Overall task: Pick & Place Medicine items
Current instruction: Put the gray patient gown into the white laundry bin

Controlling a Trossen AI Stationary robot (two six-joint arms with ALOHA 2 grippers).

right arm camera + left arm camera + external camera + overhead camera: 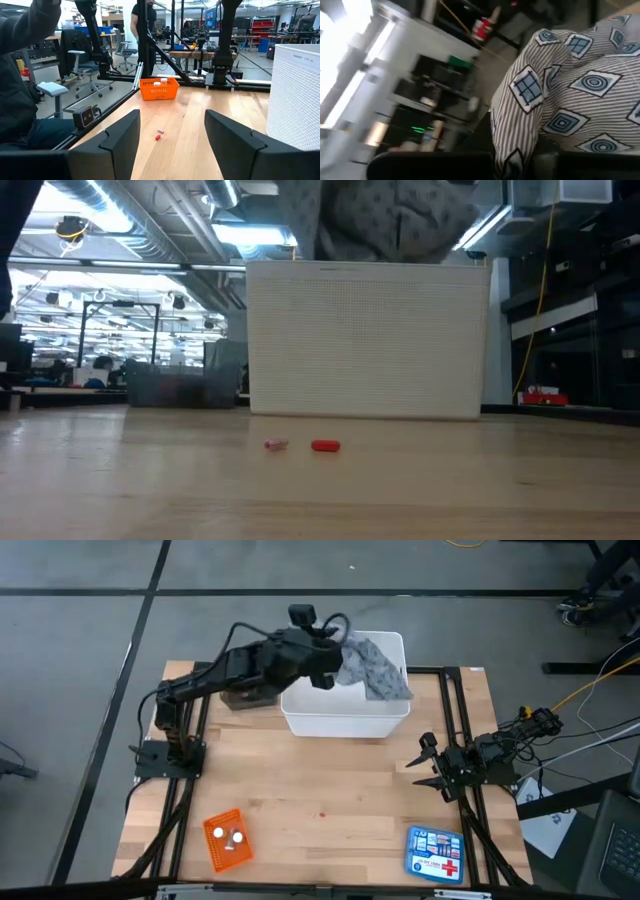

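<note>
My left gripper (333, 668) is over the white bin (345, 715) at the table's far side, shut on the grey patterned cloth (378, 670). The cloth bunches above the bin's rim in the low view (385, 220) and fills most of the right half of the left wrist view (570, 95). A red piece (325, 445) and a pink piece (276, 444) lie on the wood in front of the bin; the right wrist view also shows the red piece (158, 137). Small white-capped bottles sit in the orange basket (222, 852). My right gripper (428, 762) waits open at the table's right side (172, 140). My left gripper holds the cloth by a bunched part at its left end (345, 662), coming level from the table's left. The cloth passes between the two dark fingers (517, 157); how many layers cannot be told. It hangs over the bin's opening; I cannot tell whether it touches the bin's rim.
A blue first-aid box (435, 852) lies at the near right corner, the orange basket (159, 88) at the near left. Bare wood (330, 780) spreads between bin and near edge. People (142, 25) show in the room beyond the table.
</note>
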